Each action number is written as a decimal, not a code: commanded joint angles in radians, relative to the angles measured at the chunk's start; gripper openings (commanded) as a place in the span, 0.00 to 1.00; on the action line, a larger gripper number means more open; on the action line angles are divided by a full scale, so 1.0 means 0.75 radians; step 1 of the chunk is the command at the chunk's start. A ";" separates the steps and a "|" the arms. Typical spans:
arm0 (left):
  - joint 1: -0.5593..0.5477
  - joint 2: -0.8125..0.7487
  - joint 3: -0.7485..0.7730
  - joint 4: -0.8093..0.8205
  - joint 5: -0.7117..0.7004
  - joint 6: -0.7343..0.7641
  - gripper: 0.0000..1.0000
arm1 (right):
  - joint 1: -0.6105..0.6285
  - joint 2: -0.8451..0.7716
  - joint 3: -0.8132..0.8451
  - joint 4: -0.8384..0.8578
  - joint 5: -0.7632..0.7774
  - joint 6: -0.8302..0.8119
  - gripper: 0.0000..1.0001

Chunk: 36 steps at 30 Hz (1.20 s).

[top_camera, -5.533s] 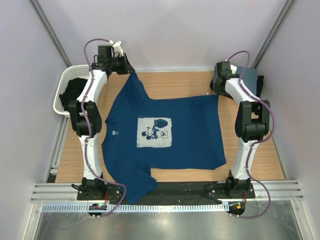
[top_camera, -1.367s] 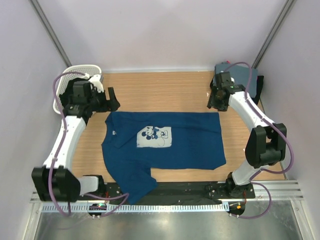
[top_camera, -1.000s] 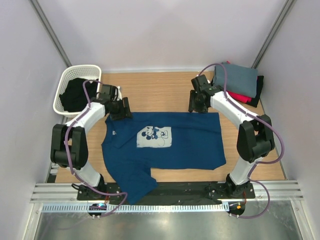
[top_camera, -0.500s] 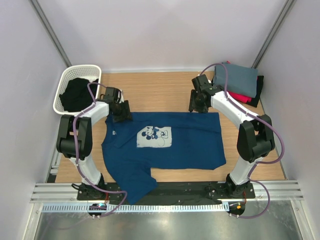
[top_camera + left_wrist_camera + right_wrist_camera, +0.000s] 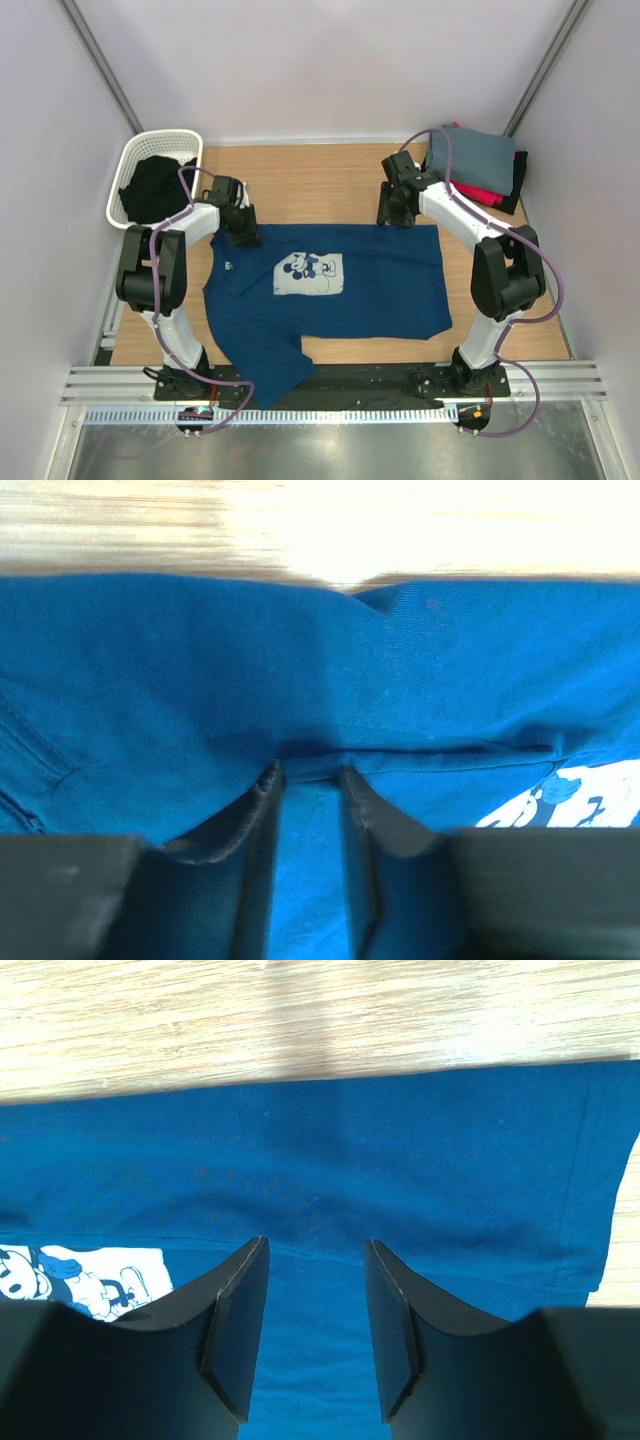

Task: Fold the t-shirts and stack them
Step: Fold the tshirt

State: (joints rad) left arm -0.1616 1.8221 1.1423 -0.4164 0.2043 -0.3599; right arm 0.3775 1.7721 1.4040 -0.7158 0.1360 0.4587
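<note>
Navy Mickey tee [image 5: 330,290] is lying flat mid-frame, far side folded in. Right gripper [image 5: 317,1245] is hovering spread over that fold. Left gripper [image 5: 310,772] is nearly pinched there, grip unclear. Probably setting the crease.

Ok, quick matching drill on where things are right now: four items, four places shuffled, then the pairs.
Items
1 navy t-shirt
2 grey t-shirt
3 black garment
4 right gripper

Places
A in the white basket, far left
B on the red t-shirt, far right
C at the navy shirt's far edge, jaws open
D laid out in the middle of the table

Pairs: 1-D, 2-B, 3-A, 4-C
</note>
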 commanded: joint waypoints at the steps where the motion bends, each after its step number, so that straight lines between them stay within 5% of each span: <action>1: 0.003 -0.002 0.037 0.030 0.022 0.034 0.28 | 0.000 -0.003 0.038 0.020 0.001 0.018 0.48; 3: 0.003 -0.008 0.039 0.030 0.020 0.042 0.10 | 0.002 -0.003 0.032 0.022 0.001 0.020 0.48; 6: -0.005 -0.030 0.037 0.019 0.018 0.044 0.00 | 0.000 -0.005 0.024 0.022 0.005 0.024 0.48; 21: -0.343 -0.410 -0.140 -0.079 -0.176 -0.130 0.00 | -0.002 0.012 -0.101 0.032 0.097 0.102 0.48; 36: -0.713 -0.427 -0.198 -0.189 -0.213 -0.054 0.00 | 0.002 0.024 -0.213 0.052 0.136 0.151 0.48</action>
State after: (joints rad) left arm -0.6689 1.5154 0.9916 -0.5354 0.0456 -0.4419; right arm 0.3775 1.7988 1.2537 -0.7025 0.2081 0.5518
